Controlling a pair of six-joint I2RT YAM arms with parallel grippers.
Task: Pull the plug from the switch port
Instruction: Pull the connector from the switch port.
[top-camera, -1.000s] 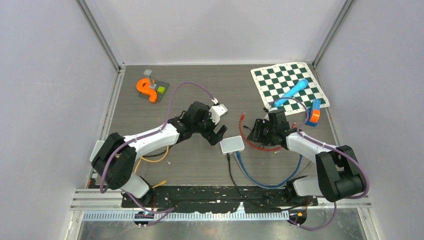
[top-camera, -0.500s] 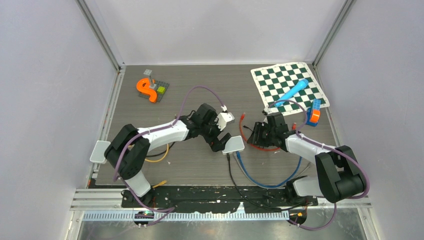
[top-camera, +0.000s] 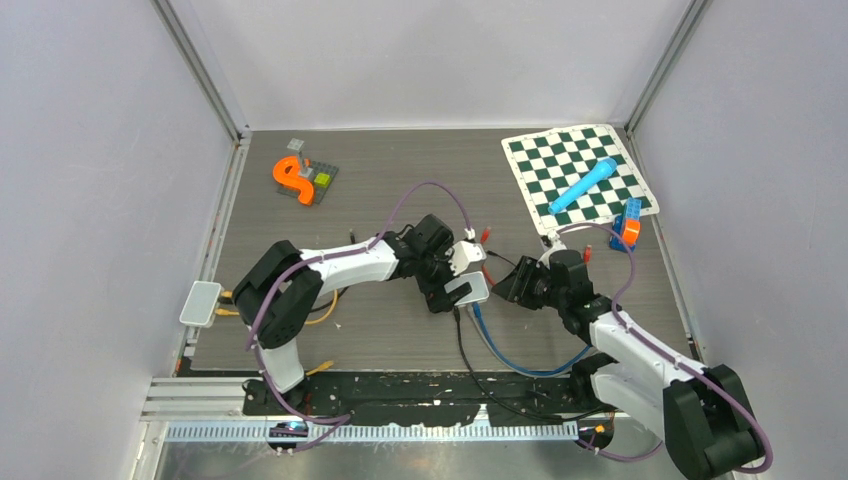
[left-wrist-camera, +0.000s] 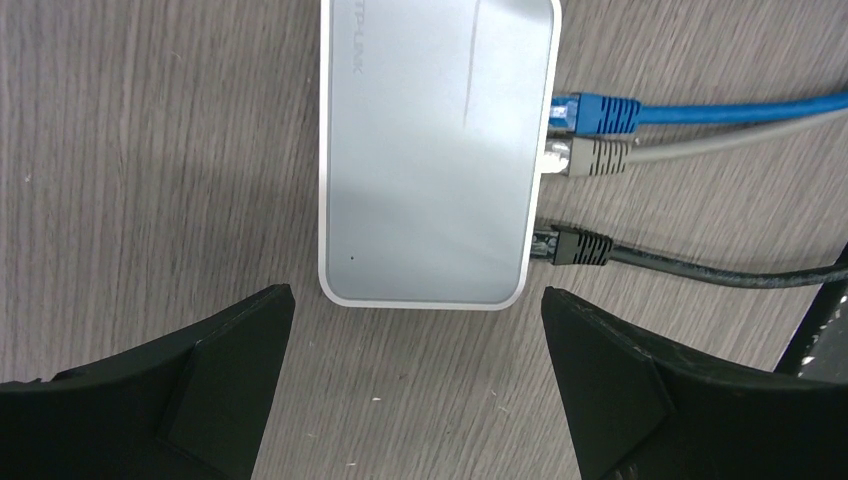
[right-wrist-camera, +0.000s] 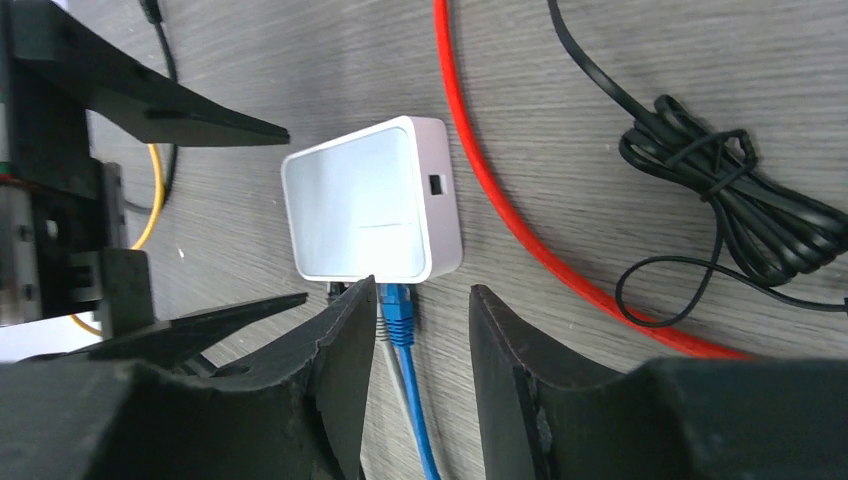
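Plugs sit in a row along one long side of the flat white-grey rectangular network switch (left-wrist-camera: 435, 150): a blue plug (left-wrist-camera: 595, 112) with a blue cable, a grey plug (left-wrist-camera: 590, 157) just beside it with a grey cable, and a black plug (left-wrist-camera: 575, 246) a little apart with a black cable. All three are seated in their ports. The switch lies flat on the dark wood-grain table (top-camera: 400, 180), near its middle and between the two arms. The left gripper (left-wrist-camera: 415, 300) hovers over the switch's short end with its jaws spread wide, one finger to either side of the housing and neither touching it. The right gripper (right-wrist-camera: 425, 292) comes in from the switch's other short end with its jaws partly spread; the blue plug lies beyond the fingertips, not yet between them, and I cannot tell whether it is touched. A thin red cable (right-wrist-camera: 520, 200) curves past the switch on the far side from the left arm, with a bundled black cord (right-wrist-camera: 720, 200) beyond it and a yellow cable (right-wrist-camera: 150, 210) by the left arm. Farther back, a green-and-white checkered mat (top-camera: 540, 160) carries a light blue cylinder (top-camera: 582, 185), a blue-and-orange toy block (top-camera: 629, 222) stands at its edge, and an orange S-shaped piece (top-camera: 288, 176) rests on a grey brick plate (top-camera: 322, 190).
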